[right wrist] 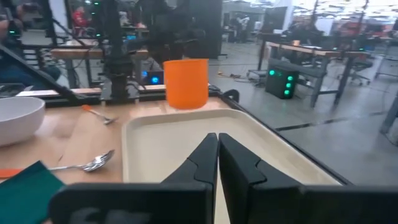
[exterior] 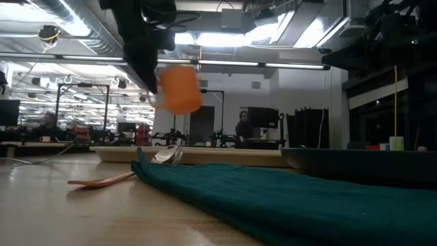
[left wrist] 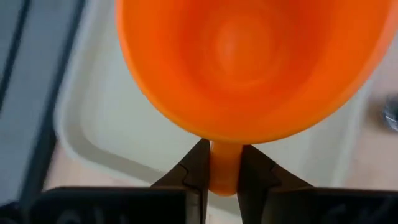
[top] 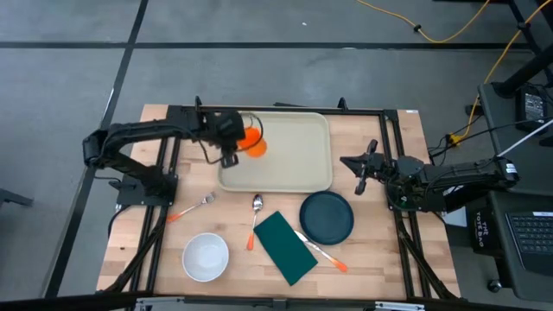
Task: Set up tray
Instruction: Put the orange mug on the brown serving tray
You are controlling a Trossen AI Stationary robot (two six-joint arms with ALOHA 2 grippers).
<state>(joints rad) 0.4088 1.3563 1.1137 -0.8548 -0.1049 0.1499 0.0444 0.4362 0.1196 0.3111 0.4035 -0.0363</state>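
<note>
The left pincer (top: 244,138) is clenched on the handle of an orange cup (top: 253,141), holding it up over the left end of the tray (top: 294,164), which sits against the worktop's far edge. I'd lower it straight and level until the base is flat on the tray, clear of the raised rim, and only then let go. The right pincer (top: 363,164) waits closed beside the tray's right edge.
</note>
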